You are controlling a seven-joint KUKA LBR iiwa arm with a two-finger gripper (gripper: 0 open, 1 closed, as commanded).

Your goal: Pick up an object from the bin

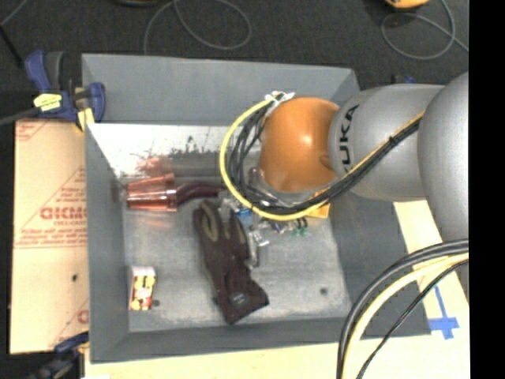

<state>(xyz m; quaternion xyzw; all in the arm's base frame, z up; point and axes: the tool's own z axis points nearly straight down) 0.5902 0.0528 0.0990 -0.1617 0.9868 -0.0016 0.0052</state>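
A dark brown glove-like cloth (227, 271) lies crumpled in the middle of the bin, running from the centre toward the front wall. My gripper (254, 237) sits low at this cloth's upper right edge, mostly hidden under the arm's orange cover. A red see-through cup (152, 193) lies on its side by the back left wall, with a dark stem-like part pointing right toward the gripper.
A small red and yellow box (142, 288) rests near the front left corner. The arm and its cable loops cover the back right part of the bin. Bare floor shows at the front right and between the box and the cloth.
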